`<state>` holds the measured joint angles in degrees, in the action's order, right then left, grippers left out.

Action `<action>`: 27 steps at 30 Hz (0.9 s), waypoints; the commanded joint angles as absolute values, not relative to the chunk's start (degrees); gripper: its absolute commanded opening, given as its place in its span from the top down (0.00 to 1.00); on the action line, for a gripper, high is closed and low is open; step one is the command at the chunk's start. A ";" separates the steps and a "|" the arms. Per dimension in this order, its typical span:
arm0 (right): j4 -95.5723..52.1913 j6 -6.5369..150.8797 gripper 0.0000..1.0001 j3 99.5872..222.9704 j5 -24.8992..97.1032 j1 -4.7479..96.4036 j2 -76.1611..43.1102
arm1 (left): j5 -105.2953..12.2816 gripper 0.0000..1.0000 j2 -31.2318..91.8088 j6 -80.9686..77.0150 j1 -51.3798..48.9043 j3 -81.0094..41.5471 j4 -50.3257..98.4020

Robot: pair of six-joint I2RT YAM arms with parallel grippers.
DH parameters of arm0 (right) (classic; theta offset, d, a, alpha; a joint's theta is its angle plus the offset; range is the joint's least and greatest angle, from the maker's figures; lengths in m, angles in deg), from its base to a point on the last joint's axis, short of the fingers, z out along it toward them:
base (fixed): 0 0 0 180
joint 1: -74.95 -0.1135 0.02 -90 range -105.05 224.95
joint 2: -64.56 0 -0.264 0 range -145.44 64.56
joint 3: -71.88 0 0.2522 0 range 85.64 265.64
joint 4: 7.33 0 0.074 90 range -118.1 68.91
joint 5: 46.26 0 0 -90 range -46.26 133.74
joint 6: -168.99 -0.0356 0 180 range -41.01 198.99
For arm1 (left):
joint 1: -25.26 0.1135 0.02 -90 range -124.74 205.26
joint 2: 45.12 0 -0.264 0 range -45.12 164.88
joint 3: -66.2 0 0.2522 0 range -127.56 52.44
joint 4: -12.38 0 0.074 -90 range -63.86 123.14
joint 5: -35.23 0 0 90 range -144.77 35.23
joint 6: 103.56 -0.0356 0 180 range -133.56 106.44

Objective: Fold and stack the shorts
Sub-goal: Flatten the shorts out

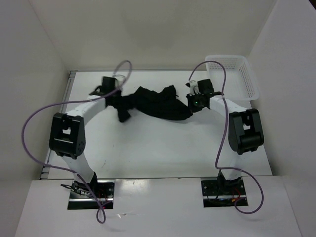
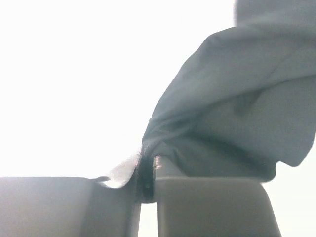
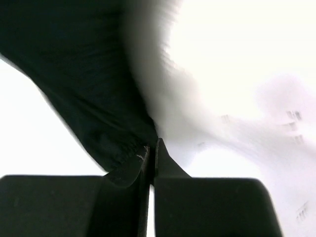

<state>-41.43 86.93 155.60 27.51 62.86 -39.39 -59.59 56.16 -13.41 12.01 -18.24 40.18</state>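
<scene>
Both arms reach forward, left fingers (image 2: 207, 207) and right fingers (image 3: 212, 207) clamped on the shorts (image 1: 158, 104).

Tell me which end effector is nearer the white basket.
The right end effector is nearer: it grips the end of the shorts just left of the basket. The left end effector holds the opposite end, much farther away.

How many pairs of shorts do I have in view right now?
1. The black shorts are stretched mid-table between the left hand and right hand. None shows in the basket.
</scene>
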 commanded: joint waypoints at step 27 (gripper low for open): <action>-43.42 85.06 0.12 176.16 14.40 59.06 -43.53 | -65.05 0.04 52.35 -13.56 21.91 -14.52 39.68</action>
<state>-47.71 91.54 170.46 19.84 63.03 -38.62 -64.94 50.50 -13.37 19.66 -10.89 42.44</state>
